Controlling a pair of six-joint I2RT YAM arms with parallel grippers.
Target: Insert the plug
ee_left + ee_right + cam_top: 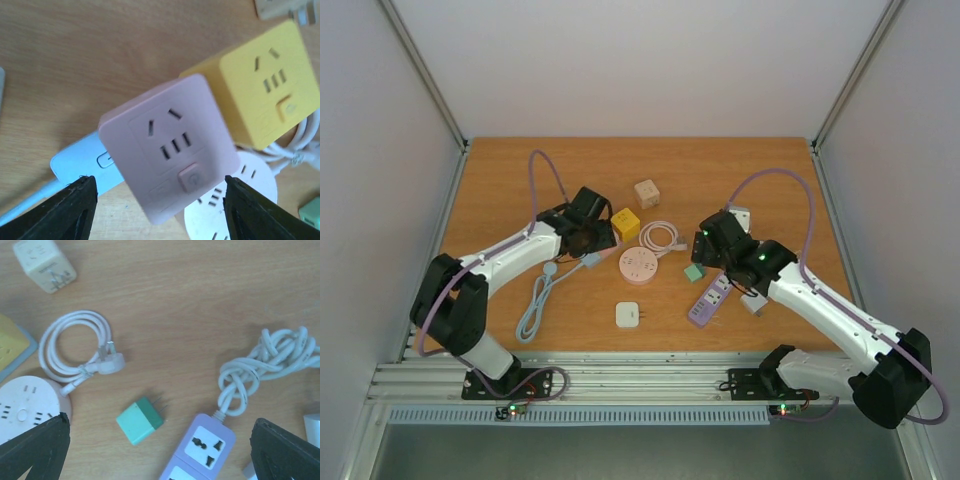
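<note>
**No socket in hand, plug not yet picked up**

We judge the task to be at an early stage: no plug sits in any socket that we can see. The left gripper [160, 180] has its fingers open over the pink cube socket [170, 145]. The cube still rests on the table [200, 300], so we take it as not yet gripped or lifted. Its slotted face is turned up toward the camera, beside the yellow cube socket [265, 80].

The right gripper [160, 420] hangs wide open and empty over the green plug [140, 421]. We take this as the likeliest plug to insert, though others lie about. It rests on its side on the wood, prongs pointing toward the cord of the purple power strip [200, 450] just beside it.

Grasping the plug, aligning it and pushing it home are all left to do.
</note>
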